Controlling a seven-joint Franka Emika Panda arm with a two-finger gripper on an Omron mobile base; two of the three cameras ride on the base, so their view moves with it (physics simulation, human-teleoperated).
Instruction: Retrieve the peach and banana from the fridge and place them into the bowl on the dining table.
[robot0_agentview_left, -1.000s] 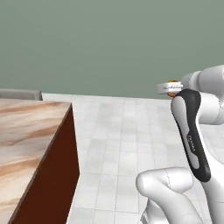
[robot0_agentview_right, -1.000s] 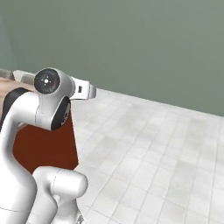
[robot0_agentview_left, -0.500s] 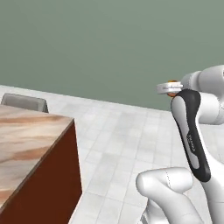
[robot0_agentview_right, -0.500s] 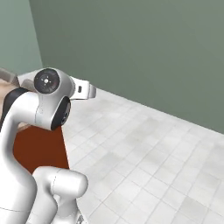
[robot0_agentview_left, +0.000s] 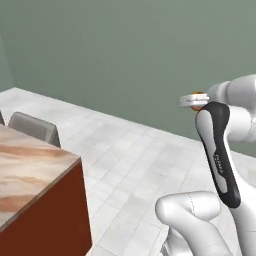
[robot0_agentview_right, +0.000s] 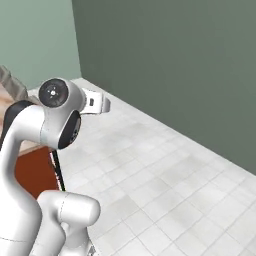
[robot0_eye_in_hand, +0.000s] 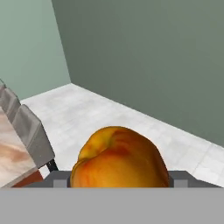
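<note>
The peach (robot0_eye_in_hand: 120, 157), orange-red and round, fills the lower middle of the hand view, with my gripper (robot0_eye_in_hand: 118, 180) shut on it and a dark fingertip on either side. In the left base view the gripper (robot0_agentview_left: 194, 100) is raised at the upper right, a sliver of the peach (robot0_agentview_left: 199, 94) showing above it. The marbled dining table (robot0_agentview_left: 27, 172) stands at the lower left, well away from the hand. In the hand view its corner (robot0_eye_in_hand: 9, 154) lies at the left edge. The fridge, the banana and the bowl are out of view.
Grey chairs (robot0_agentview_left: 35, 128) stand along the table's far side and appear again as chairs (robot0_eye_in_hand: 28, 129) in the hand view. Pale tiled floor (robot0_agentview_right: 165, 175) runs to green-grey walls that meet in a corner (robot0_agentview_right: 75, 45). The table's red-brown side (robot0_agentview_right: 31, 172) sits behind my arm.
The whole picture has shifted, so the base has moved: the chairs and a wall corner have come into view. The arm keeps its pose with the peach still gripped.
</note>
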